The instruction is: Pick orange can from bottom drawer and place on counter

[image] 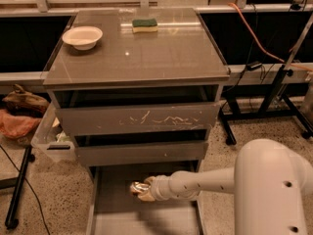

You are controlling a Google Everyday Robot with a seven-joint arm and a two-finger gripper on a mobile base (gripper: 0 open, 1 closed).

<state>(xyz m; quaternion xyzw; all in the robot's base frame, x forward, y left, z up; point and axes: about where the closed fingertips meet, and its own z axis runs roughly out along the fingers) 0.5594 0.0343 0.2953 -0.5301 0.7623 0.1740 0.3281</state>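
Observation:
The orange can [137, 188], shiny and crinkled, is inside the open bottom drawer [146, 220], just above its grey floor near the back. My gripper [145, 189] reaches in from the right on the white arm and is shut on the can. The hand covers the can's right side. The counter [146, 58] is the glossy grey-brown top of the cabinet, well above the gripper. The scratched top drawer and the narrow middle drawer stand slightly open above the can.
A white bowl [82, 36] sits at the counter's back left and a green-and-yellow sponge [145, 25] at its back middle. A clear plastic bin [51, 141] stands left of the cabinet. Black stand legs [274, 109] and an orange cable [259, 33] are at right.

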